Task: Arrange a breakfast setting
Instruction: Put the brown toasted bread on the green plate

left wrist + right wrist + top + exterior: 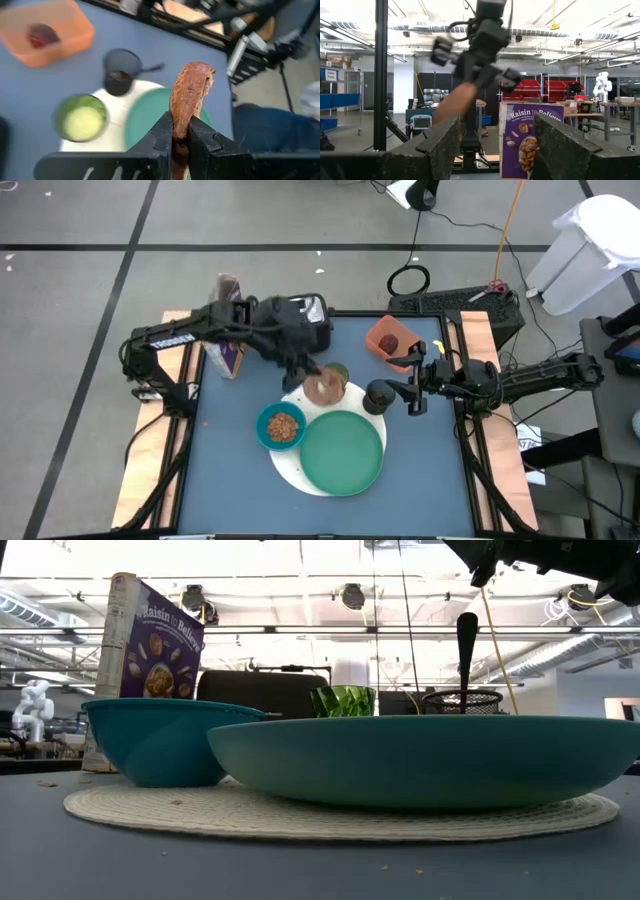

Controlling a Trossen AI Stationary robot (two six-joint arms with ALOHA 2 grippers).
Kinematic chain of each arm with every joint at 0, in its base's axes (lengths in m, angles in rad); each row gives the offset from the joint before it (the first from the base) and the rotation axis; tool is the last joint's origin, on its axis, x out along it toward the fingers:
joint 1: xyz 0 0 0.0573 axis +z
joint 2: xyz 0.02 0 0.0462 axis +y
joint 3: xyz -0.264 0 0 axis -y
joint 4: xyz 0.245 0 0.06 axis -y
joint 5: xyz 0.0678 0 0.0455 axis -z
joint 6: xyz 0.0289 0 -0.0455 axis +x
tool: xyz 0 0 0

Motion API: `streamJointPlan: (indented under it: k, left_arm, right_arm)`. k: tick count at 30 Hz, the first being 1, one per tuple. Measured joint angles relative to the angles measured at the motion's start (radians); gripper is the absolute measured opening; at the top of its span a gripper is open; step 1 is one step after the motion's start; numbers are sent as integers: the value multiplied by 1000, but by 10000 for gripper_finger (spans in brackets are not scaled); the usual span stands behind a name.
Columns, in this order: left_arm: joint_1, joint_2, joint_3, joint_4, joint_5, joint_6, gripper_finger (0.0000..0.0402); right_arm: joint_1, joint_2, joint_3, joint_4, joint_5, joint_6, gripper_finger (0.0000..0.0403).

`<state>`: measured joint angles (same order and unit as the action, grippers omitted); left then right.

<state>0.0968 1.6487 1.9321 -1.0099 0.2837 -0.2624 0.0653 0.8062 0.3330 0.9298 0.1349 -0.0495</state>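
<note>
My left gripper (180,129) is shut on a brown bagel (190,92) and hovers over the lime cup (336,374) at the far edge of the white round disc (300,472). On the disc sit the blue bowl (282,426) and the large green plate (342,450). The small black cup (378,395) stands right of the lime cup with the metal spoon (466,640) upright in it. The dark-red fruit (388,340) lies in the orange tray (376,330). My right gripper (497,142) waits open, raised right of the black cup. My left gripper pinches one end of the bagel (179,131) between its two fingers, which slant down toward the table's right side. The bagel stands on edge and sticks out past the fingertips. It is lifted clear above the lime cup and the disc.
A purple cereal box (228,330) stands at the far left of the table, with the black toaster (312,312) beside it, behind my left arm. The orange tray is at the far right corner. Bare blue table shows on the near side and at the left.
</note>
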Motion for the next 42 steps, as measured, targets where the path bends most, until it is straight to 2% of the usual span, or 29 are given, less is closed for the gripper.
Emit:
streamJointPlan:
  k: [4, 12, 17, 25, 35, 42]
  left_arm:
    - [-78, 1, -74, 82, -4, -76, 35]
    - [-199, 1, -297, 419, -4, -303, 35]
    - [-242, 1, -439, 600, -7, -408, 35]
    - [-270, 1, -649, 855, -68, -561, 35]
    - [-277, 1, -824, 1051, -156, -643, 35]
    - [-316, 1, -851, 1087, -258, -653, 35]
  right_arm:
    - [0, 0, 0, 0, 0, 0, 247]
    - [0, 0, 0, 0, 0, 0, 247]
    - [0, 0, 0, 0, 0, 3, 247]
    - [0, 0, 0, 0, 0, 1, 247]
    - [0, 0, 0, -1, 0, 0, 247]
    - [0, 0, 0, -2, 0, 0, 247]
